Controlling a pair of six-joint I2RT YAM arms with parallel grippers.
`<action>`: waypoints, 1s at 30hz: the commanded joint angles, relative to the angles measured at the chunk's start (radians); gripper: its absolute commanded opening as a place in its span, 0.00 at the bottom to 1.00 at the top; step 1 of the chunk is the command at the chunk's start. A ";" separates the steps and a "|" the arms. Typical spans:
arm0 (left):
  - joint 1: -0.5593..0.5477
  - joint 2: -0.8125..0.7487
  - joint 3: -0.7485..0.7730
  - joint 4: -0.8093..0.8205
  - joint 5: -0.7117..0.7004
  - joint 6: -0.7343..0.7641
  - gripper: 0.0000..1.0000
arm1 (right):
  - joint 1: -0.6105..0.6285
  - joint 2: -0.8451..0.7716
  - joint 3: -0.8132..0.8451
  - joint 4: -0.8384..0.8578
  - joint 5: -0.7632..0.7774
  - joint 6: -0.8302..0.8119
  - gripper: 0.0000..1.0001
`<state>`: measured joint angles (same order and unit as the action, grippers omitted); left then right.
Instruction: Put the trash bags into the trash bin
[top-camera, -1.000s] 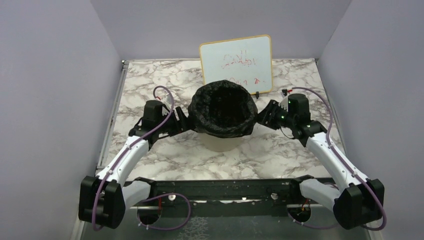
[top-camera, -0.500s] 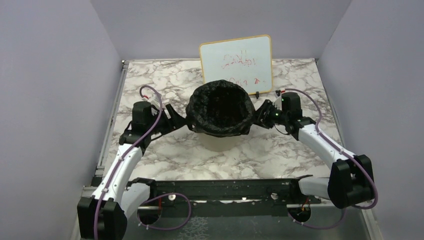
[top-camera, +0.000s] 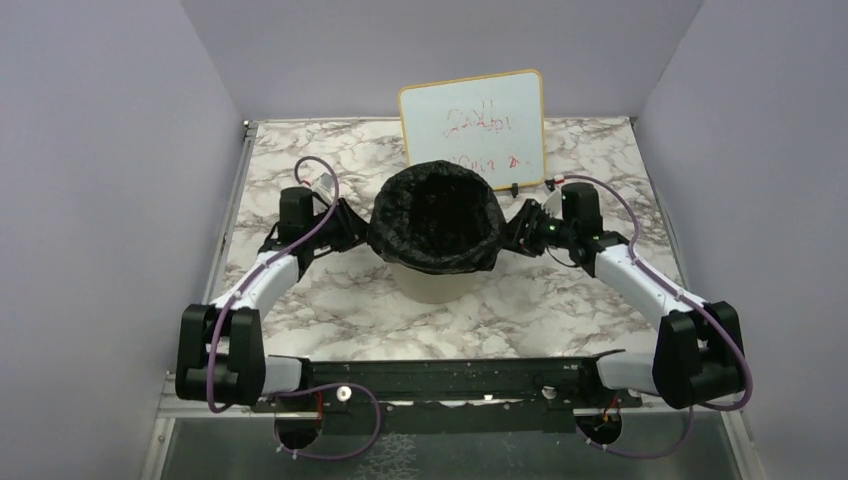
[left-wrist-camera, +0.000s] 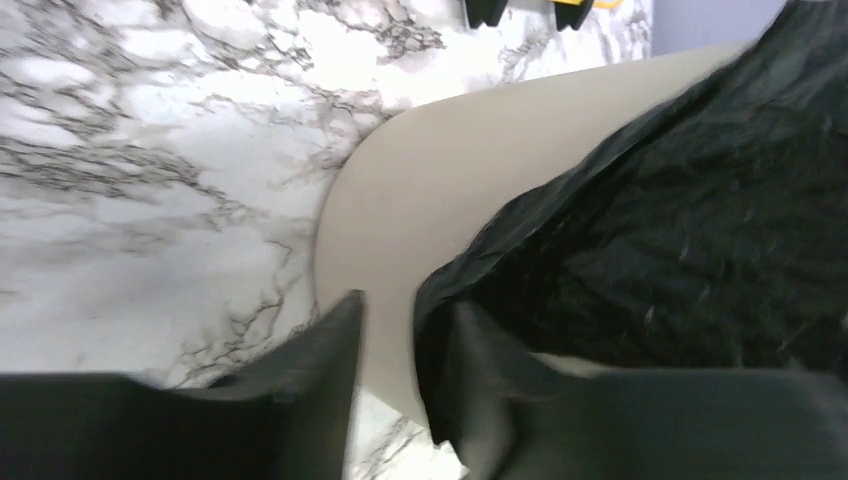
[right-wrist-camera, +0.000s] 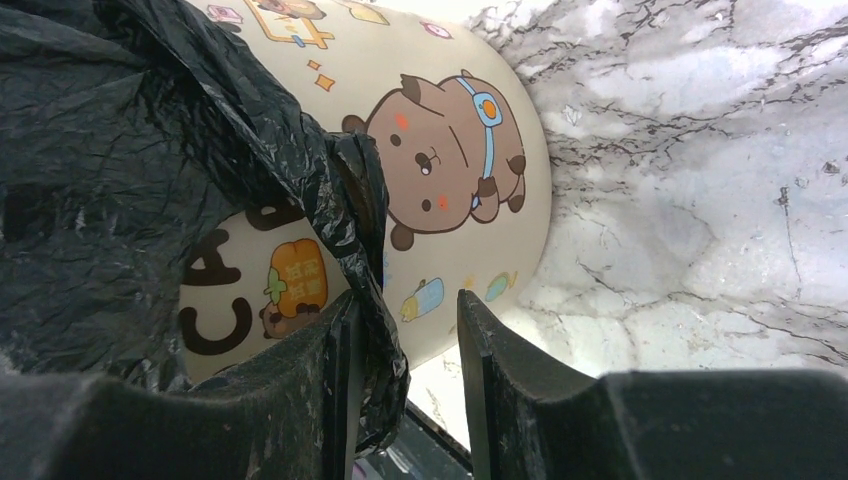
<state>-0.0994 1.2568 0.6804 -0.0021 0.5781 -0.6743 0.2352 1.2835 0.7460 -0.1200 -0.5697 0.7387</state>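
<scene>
Left pincer (top-camera: 360, 232) closer, beside trash bin (top-camera: 436, 288)

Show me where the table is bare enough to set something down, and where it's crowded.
Free: the near strip of the table in front of the trash bin, and the far corners on either side of the whiteboard. Crowded: both flanks of the bin, where the left gripper and right gripper meet the trash bag.

You see the black trash bag (right-wrist-camera: 130, 150) draped over the cream trash bin (right-wrist-camera: 400, 60), a bear cartoon (right-wrist-camera: 445, 150) on its side. Your right gripper (right-wrist-camera: 405, 305) has its jaws apart. A bag fold hangs between them, against one finger.
</scene>
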 joint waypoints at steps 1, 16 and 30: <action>0.003 0.088 -0.023 0.150 0.134 0.002 0.24 | -0.001 0.014 0.027 0.011 -0.070 -0.019 0.43; -0.092 -0.026 -0.203 0.172 0.131 -0.046 0.04 | -0.002 -0.151 -0.150 0.027 -0.180 0.036 0.43; -0.115 -0.139 -0.218 0.009 0.057 0.032 0.03 | -0.001 -0.230 -0.079 -0.212 0.042 -0.085 0.43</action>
<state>-0.2111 1.1305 0.4641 0.0731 0.6659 -0.6964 0.2337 1.0882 0.5934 -0.2119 -0.6830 0.7174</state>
